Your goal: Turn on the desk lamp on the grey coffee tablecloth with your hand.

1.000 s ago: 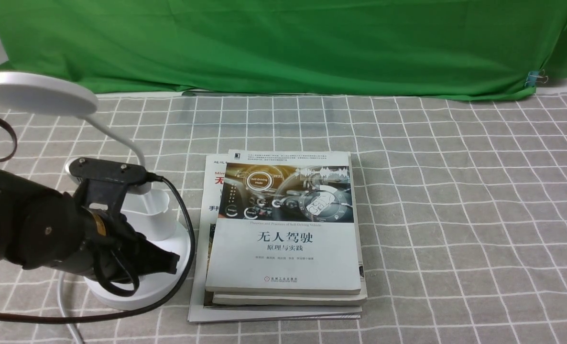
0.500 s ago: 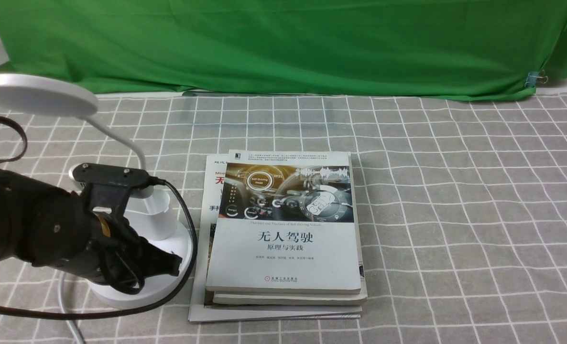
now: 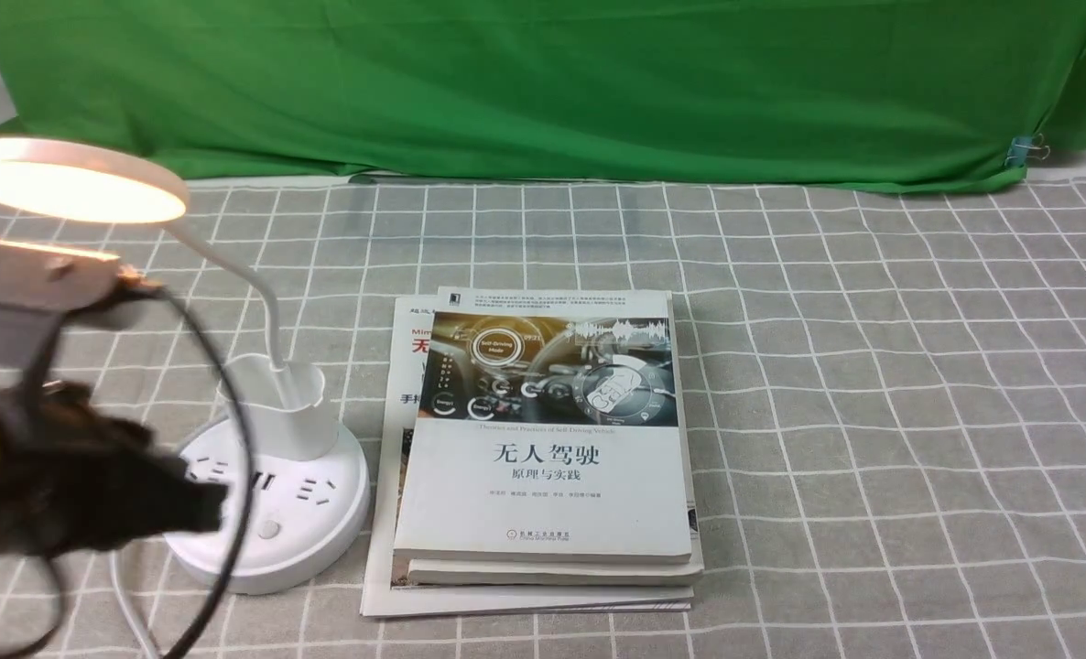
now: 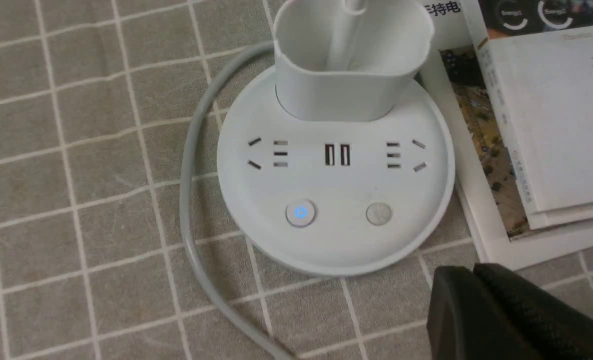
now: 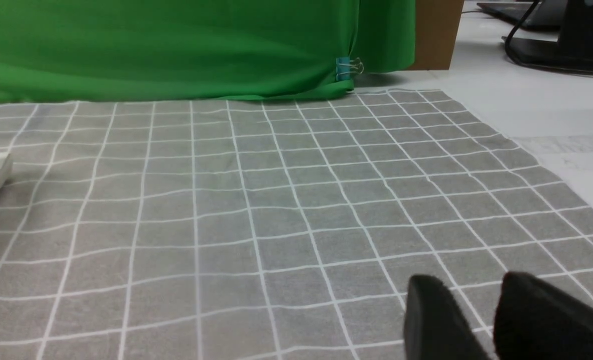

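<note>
The desk lamp (image 3: 268, 513) is found at the left of the grey coffee tablecloth (image 3: 873, 412), its round base just beside a stack of books (image 3: 543, 439), and its disc head (image 3: 71, 188) is seen glowing, so the task is judged done. The lamp is judged to be light, hard plastic: the broad base could be slid on the soft cloth by a sideways push, and the thin neck (image 3: 232, 265) would be bent if it were gripped. No grasp is called for; the buttons (image 4: 300, 212) are best pressed straight down with a blunt tip. The left end effector (image 4: 456, 280) is held off the base near its front edge, fingers together on nothing. The right end effector (image 5: 471, 287) is kept well apart over bare cloth, fingers parted
</note>
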Robot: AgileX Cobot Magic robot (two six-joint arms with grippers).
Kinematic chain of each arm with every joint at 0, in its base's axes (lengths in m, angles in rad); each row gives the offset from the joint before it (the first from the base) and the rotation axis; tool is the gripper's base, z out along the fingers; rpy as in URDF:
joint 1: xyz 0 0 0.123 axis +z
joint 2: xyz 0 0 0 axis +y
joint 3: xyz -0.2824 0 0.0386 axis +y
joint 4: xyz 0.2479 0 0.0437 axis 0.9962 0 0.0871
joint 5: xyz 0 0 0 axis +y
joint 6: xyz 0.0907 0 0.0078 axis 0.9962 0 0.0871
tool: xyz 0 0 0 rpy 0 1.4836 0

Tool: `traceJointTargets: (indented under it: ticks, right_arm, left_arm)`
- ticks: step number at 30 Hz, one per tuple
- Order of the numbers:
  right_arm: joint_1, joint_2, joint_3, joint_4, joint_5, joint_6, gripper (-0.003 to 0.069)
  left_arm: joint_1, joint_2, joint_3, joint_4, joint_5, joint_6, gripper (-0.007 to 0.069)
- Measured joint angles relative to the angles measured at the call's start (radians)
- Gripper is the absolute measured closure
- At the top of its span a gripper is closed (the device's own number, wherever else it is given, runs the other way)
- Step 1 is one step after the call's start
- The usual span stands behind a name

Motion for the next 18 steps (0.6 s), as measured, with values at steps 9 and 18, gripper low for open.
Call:
traceJointTargets:
  ticks: [9,18]
  right_arm:
    - [0.0,0.0,0.0,0.0,0.0,0.0,0.0414]
    - [0.0,0.0,0.0,0.0,0.0,0.0,0.0414]
  left_arm:
    - [0.0,-0.432,0.211,-0.06,-0.081,0.004,0.062]
    - [0.0,-0.613,0.235,-0.062,-0.15,0.011,0.062]
